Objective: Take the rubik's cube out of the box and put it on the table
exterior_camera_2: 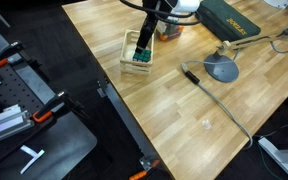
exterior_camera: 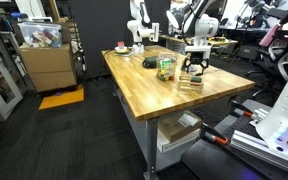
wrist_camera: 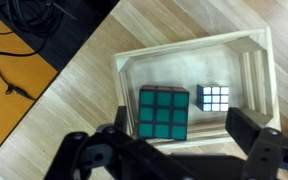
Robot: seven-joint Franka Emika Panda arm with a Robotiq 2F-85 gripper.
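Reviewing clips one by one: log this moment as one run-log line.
gripper: open, above light wooden box | green-faced rubik's cube: inside box, ungrasped | small white-faced cube: beside it | stage: pre-grasp

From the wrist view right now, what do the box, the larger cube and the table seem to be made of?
The box looks like pale bare wood, with slatted walls. The larger cube seems plastic: smooth green tiles in a black grid. The table appears to be sealed wood, planks with visible grain.
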